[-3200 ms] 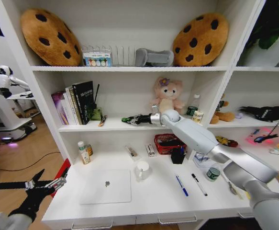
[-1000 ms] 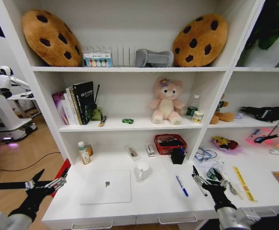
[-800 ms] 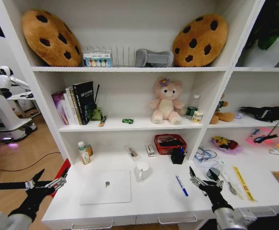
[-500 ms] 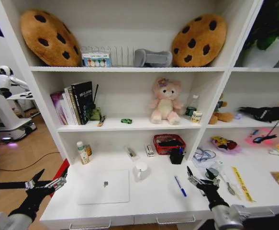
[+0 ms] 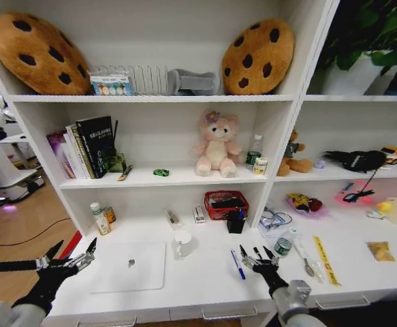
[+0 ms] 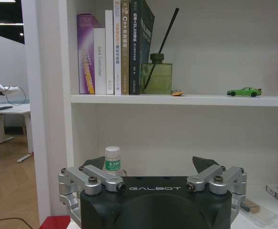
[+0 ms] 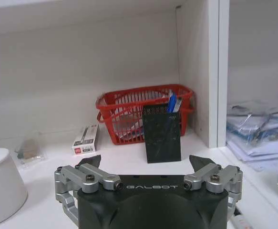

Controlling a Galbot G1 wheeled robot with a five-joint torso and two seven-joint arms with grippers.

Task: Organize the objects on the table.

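A thin silver laptop [image 5: 128,266] lies shut on the white table [image 5: 198,281] at the front left. A blue pen [image 5: 237,264] lies right of the middle. My right gripper [image 5: 256,255] hovers open just right of that pen, low over the front edge; in the right wrist view my right gripper [image 7: 144,161] faces a black mesh pen holder [image 7: 162,133]. A tiny green toy car [image 5: 161,172] stands on the middle shelf, and the car [image 6: 244,91] is also in the left wrist view. My left gripper [image 5: 72,259] hangs open off the table's left front corner.
A white mug [image 5: 182,244] stands right of the laptop. A red basket [image 5: 225,204] and the pen holder [image 5: 235,221] sit at the back. The pink plush bear [image 5: 215,144] and books [image 5: 82,146] fill the middle shelf. Bottles and glasses lie right of a shelf post [image 5: 270,170].
3.2 s ago my right arm reached to the middle shelf at the green car; it has since come down to the table front. The camera has shifted, sliding the scene left. The left arm is unmoved.
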